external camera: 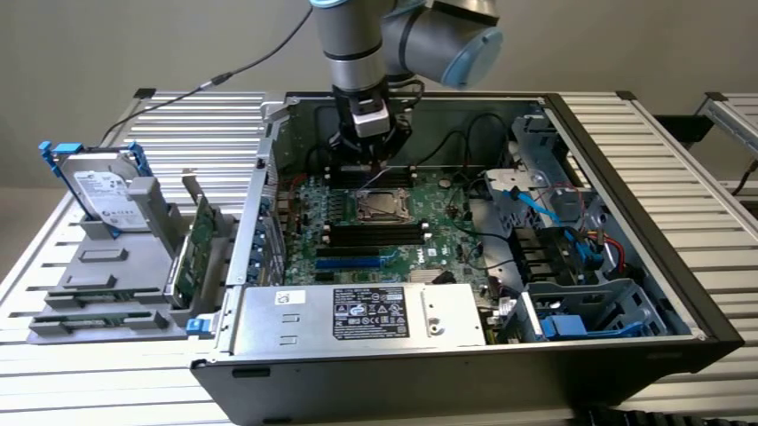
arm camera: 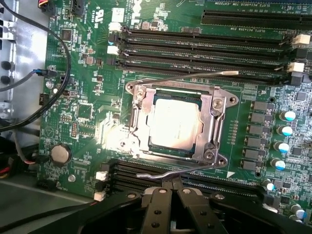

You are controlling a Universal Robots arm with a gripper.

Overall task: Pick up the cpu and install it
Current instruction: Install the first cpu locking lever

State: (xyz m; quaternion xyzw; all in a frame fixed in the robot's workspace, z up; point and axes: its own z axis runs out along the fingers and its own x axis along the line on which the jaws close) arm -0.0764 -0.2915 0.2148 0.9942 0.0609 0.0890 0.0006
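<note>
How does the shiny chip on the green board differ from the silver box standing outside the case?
The cpu is small and square; the hard drive is much larger and oblong. The cpu lies flat in its socket; the hard drive stands on edge in a grey rack. Both are silvery metal.

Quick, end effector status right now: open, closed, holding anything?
End effector: shut, no chip in it; the flat silver-grey square cpu lies in the metal motherboard socket.
</note>
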